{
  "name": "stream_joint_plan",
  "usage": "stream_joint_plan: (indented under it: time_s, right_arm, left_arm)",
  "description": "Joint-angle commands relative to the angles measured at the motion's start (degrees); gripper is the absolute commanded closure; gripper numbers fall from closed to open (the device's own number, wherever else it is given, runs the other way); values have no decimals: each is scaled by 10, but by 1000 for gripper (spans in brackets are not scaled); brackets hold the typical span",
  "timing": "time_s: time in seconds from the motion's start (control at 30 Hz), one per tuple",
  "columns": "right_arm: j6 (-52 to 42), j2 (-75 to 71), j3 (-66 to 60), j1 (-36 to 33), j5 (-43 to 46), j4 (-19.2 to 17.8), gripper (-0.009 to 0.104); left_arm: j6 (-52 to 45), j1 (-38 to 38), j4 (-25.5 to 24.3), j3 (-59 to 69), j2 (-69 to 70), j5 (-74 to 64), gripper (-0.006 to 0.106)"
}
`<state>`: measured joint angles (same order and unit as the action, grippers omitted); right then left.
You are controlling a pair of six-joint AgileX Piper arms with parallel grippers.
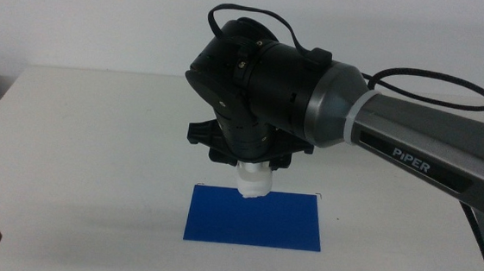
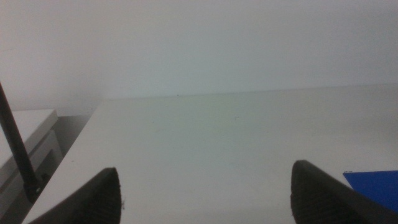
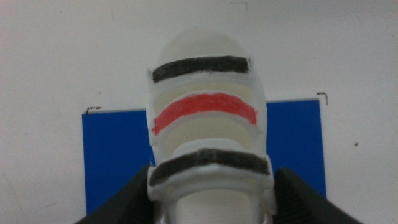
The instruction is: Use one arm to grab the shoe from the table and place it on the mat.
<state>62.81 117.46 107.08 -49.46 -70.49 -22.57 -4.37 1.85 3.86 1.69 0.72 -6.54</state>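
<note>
**Kid:** What is in your hand?

**Me:** My right gripper (image 3: 211, 205) is squeezing the shoe (image 3: 208, 124). One jaw sits on each side of it, and the shoe is up in the air, not on the table (image 1: 77, 140).

**Kid:** Where is the mat?

**Me:** The blue mat (image 1: 255, 219) is right under my gripper. From the middle camera the shoe (image 1: 254, 180) hangs over the mat's far edge. From my wrist I see blue on both sides of the shoe, but its toe pokes out past the mat's edge, over white table.

**Kid:** Which way does the shoe point?

**Me:** Its long way runs straight out from my jaws. The mat's long way goes across that.

**Kid:** So what matters next?

**Me:** I think I should pull the shoe back toward me a little, then go down. If I drop it here, the toe may land off the mat.

**Kid:** And your other hand?

**Me:** My left gripper (image 2: 205, 199) waits off to the side, jaws wide apart, holding nothing.
</note>
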Motion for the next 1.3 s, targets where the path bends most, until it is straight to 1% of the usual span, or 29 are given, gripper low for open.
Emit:
stream_joint_plan:
  time_s: [0.0,0.1,0.3,0.5,0.53,0.6,0.7,0.87,0.93,1.0,1.1,1.27]
  right_arm:
    - [2,-40,12,0,-32,-37,99]
    - [1,-40,12,0,-32,-40,99]
    - [-13,-40,12,0,-33,-65,99]
    - [-7,-40,12,0,-31,-68,99]
    - [-7,-42,12,1,-28,-44,99]
    - [-7,-49,1,1,-23,-31,99]
    - [-5,-75,-52,2,20,-30,99]
    - [11,-130,-168,14,146,-24,99]
    - [12,-141,-202,23,184,-29,99]
    - [9,-143,-220,29,199,-40,99]
    - [8,-142,-240,36,223,-68,99]
    - [-3,-140,-244,43,227,-72,99]
  left_arm:
    - [3,2,5,4,8,46,7]
    - [3,2,5,4,8,46,7]
    - [3,2,5,4,8,46,7]
    - [3,2,5,4,8,46,7]
    - [3,2,5,4,8,46,7]
    - [3,2,5,4,8,46,7]
    - [3,2,5,4,8,46,7]
    - [3,2,5,4,8,46,7]
    - [3,2,5,4,8,46,7]
    - [3,2,5,4,8,46,7]
    - [3,2,5,4,8,46,7]
    - [3,2,5,4,8,46,7]
